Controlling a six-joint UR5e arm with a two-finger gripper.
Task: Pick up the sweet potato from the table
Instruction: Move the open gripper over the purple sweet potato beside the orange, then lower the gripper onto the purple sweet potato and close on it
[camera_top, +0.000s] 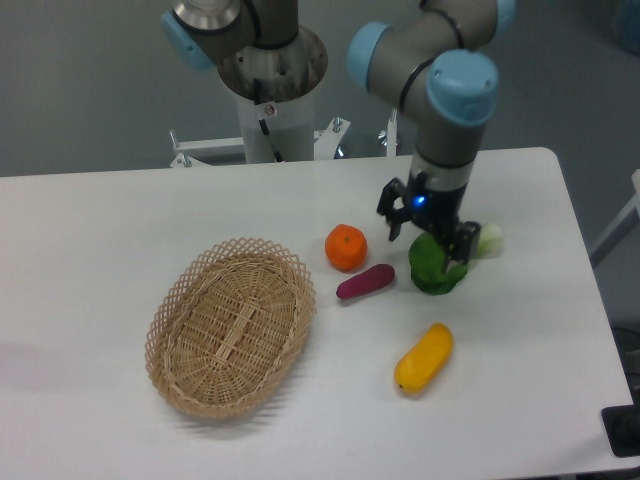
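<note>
The sweet potato (365, 282), a small purple tuber, lies on the white table (100, 240) just below the orange. My gripper (427, 239) hangs to its right, over the green leafy vegetable, fingers spread open and holding nothing. A short gap separates the nearest finger from the tuber's right end.
An orange (346, 247) sits right above the sweet potato. A green leafy vegetable (440, 262) lies under the gripper. A yellow oblong vegetable (424, 357) rests toward the front. A wicker basket (232, 325) stands at the left. The robot base (272, 90) is at the back.
</note>
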